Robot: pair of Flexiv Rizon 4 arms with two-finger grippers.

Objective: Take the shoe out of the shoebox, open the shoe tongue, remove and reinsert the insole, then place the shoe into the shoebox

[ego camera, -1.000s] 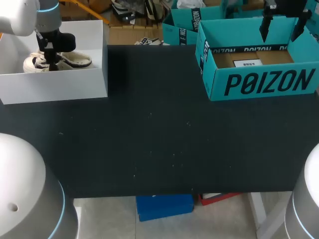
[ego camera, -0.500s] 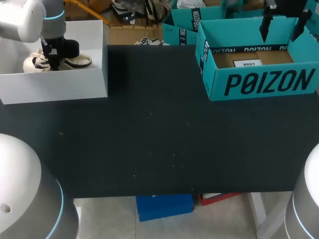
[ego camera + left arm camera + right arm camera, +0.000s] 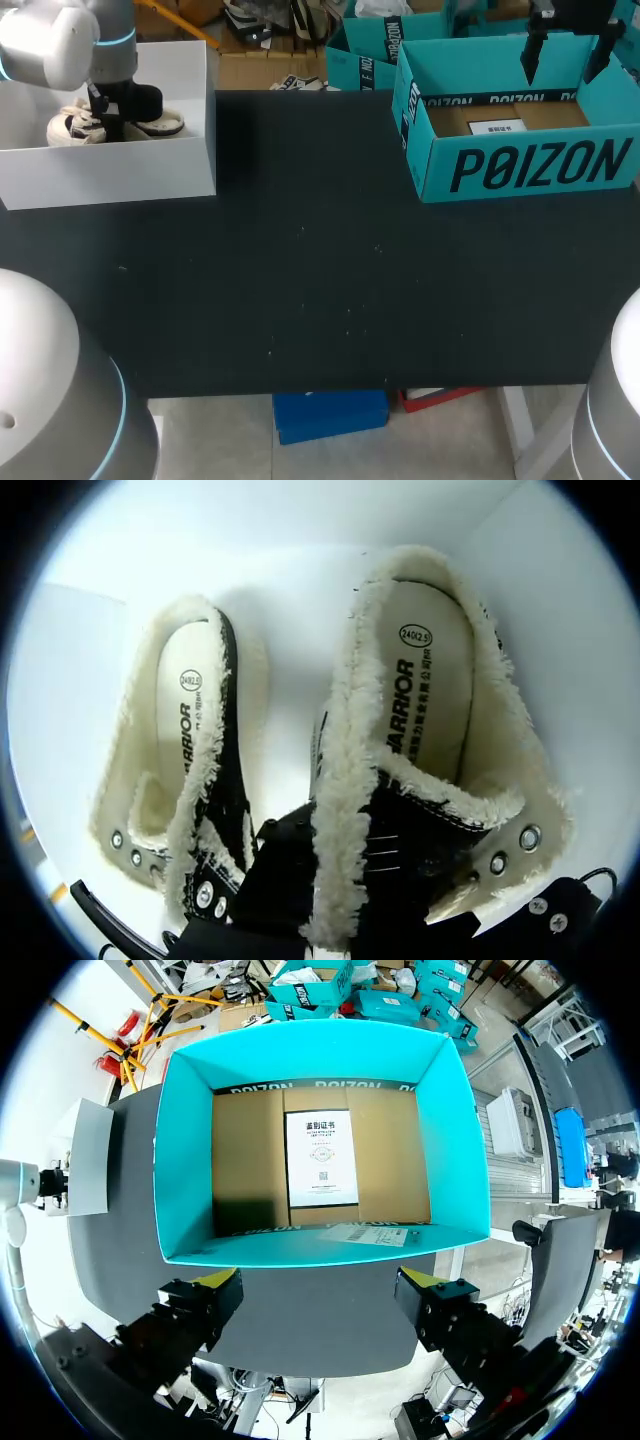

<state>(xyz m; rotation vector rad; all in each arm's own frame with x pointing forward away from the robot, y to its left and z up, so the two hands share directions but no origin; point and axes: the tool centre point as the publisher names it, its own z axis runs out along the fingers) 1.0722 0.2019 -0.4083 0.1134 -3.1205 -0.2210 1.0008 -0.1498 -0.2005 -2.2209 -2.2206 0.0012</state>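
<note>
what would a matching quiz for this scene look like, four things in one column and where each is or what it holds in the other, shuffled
1 white box
2 teal shoebox
3 left gripper
4 right gripper

a open, above the teal shoebox
b holds two fleece-lined shoes
c down among the shoes
d paper card on its floor

Pairs: 1-b, 2-d, 3-c, 4-a

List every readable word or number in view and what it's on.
"POIZON": teal shoebox front wall.
"WARRIOR": one shoe's insole, and the other insole.
"240(2.5)": oval stamp on both insoles.
Too small to read: the white card in the teal shoebox.
</note>
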